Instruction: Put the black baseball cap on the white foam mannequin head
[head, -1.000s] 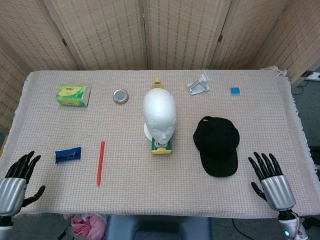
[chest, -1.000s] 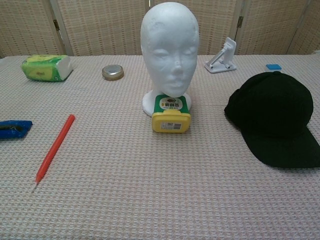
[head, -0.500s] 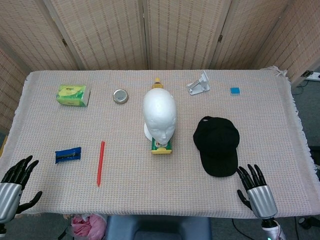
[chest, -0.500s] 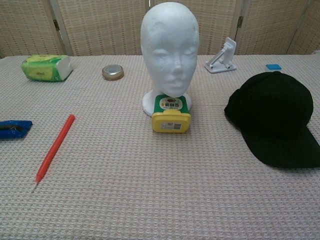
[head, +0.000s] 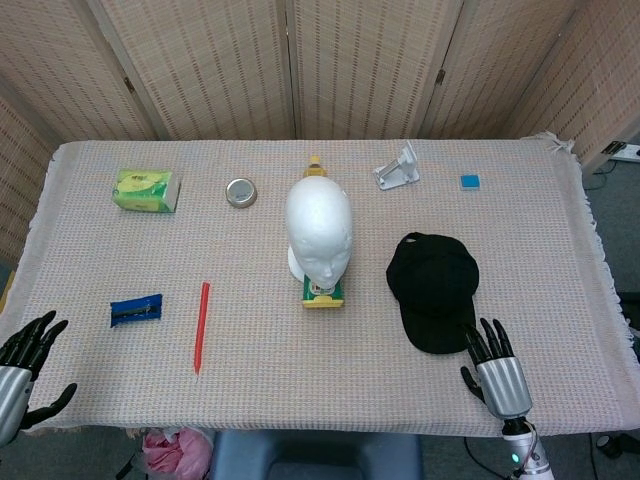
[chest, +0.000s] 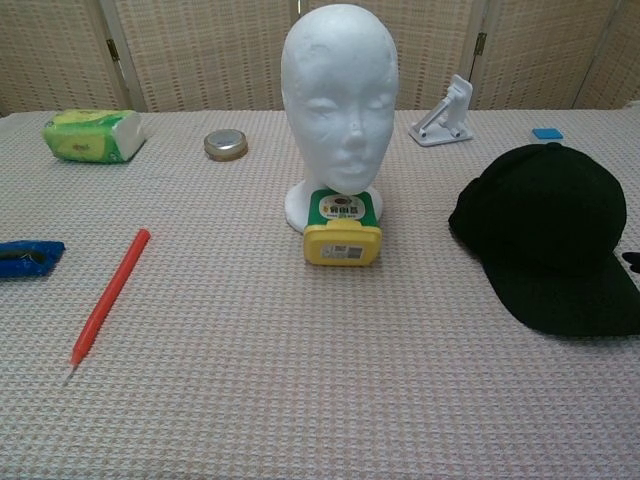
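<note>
The black baseball cap (head: 435, 290) lies flat on the table right of centre, brim toward the front edge; the chest view shows the cap (chest: 548, 232) at the right side. The white foam mannequin head (head: 319, 228) stands upright at the table's middle, bare, and faces the chest camera as the mannequin head (chest: 339, 98). My right hand (head: 494, 370) is open at the front edge, its fingers spread just right of the cap's brim, holding nothing. My left hand (head: 22, 374) is open at the front left corner, far from both objects.
A yellow-green box (head: 324, 293) lies against the mannequin's base. A red pen (head: 201, 326) and a blue packet (head: 136, 309) lie front left. A green tissue pack (head: 146, 190), a metal lid (head: 241, 192), a white bracket (head: 398, 168) and a small blue square (head: 470, 182) line the back.
My right hand has moved left along the front edge toward the cap's brim. My left hand has stayed at the front left corner. Cap and mannequin head have not moved.
</note>
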